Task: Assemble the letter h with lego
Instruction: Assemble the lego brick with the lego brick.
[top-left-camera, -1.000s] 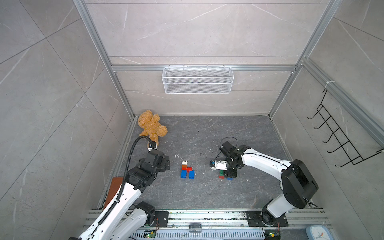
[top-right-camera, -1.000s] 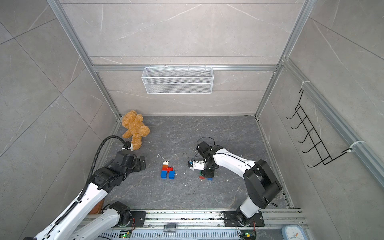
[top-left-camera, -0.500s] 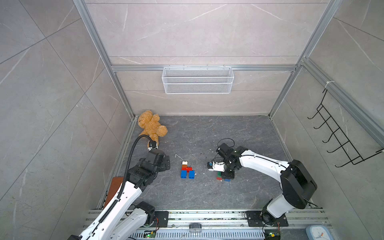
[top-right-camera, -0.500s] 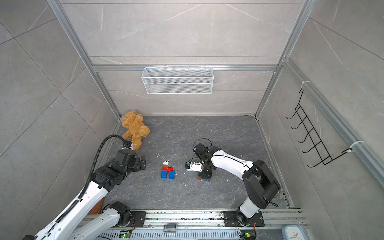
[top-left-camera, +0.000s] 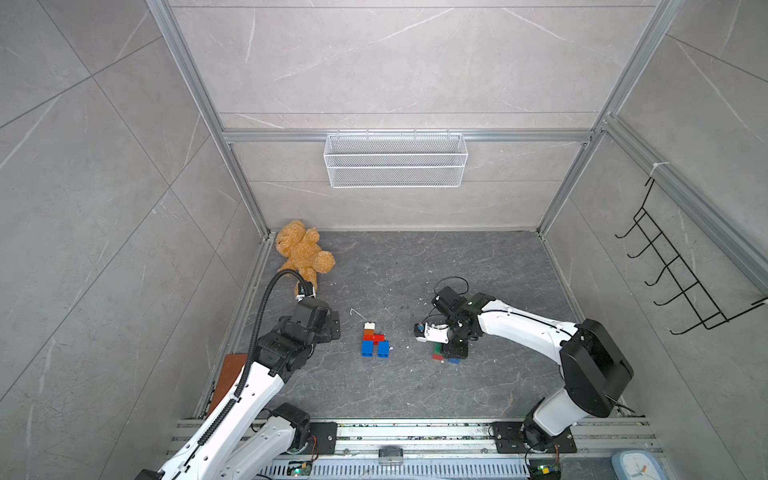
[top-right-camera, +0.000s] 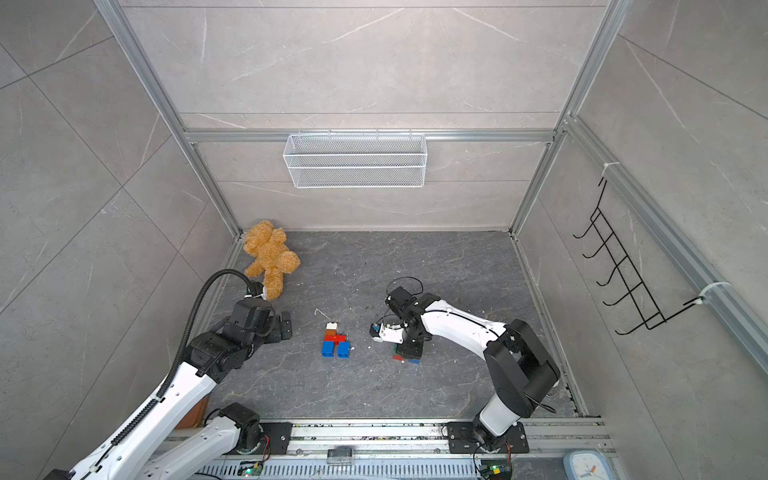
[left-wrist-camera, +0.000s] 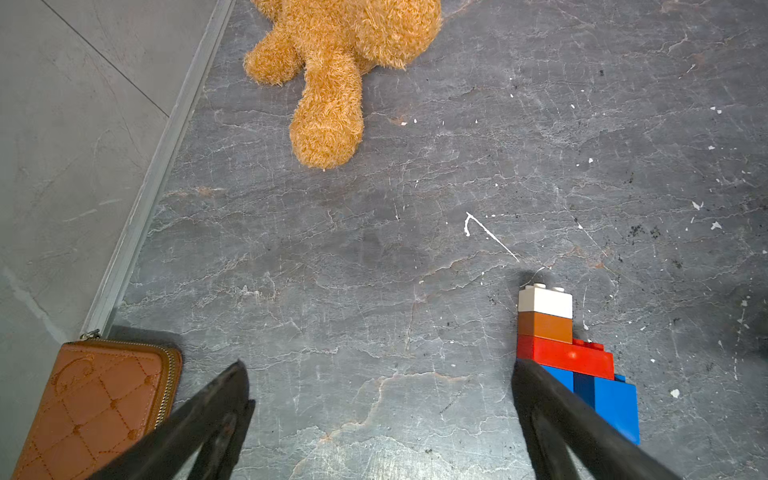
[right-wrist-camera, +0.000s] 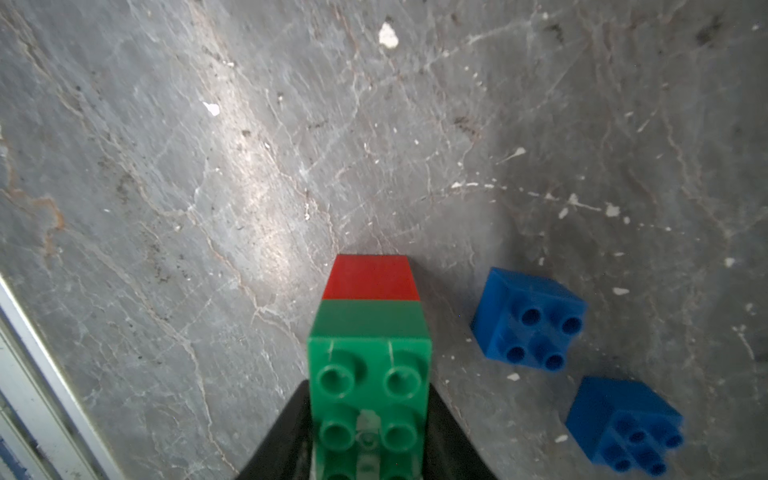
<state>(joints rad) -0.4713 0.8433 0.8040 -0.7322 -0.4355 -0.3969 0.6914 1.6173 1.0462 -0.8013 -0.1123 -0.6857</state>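
Clock directions are for the top views, 12 = back wall. The teddy bear (top-left-camera: 305, 253) is way off at 11 and the wallet (left-wrist-camera: 95, 407) is by the left arm, so neither one matters.

The left gripper (left-wrist-camera: 379, 368) hangs well above the floor (top-left-camera: 415, 270), jaws wide apart with nothing in them. The right gripper (top-left-camera: 454, 350) points down at the green brick (right-wrist-camera: 369, 357). Its fingers sit on either side of the brick's narrow width, but honestly I can't tell if they're squeezing it or just loose around it.

The bit that matters imo: the lego build (top-left-camera: 375, 341) lies at roughly 9 o'clock from the right gripper, well apart. It's at about 3-4 o'clock from the left one, which is nearer. It looks to be lying flat, long axis 12-to-6, white end at 12, two blue feet at 6, studs aimed at 12.

The green brick is the long kind, studs up, sitting on a red brick (right-wrist-camera: 371, 277), and its long axis runs back between the fingers. From above it's mostly hidden, so I can't call its clock heading. My guess is it has to travel toward 9 and get turned to match. Two loose blue bricks (right-wrist-camera: 528, 318) sit near it.
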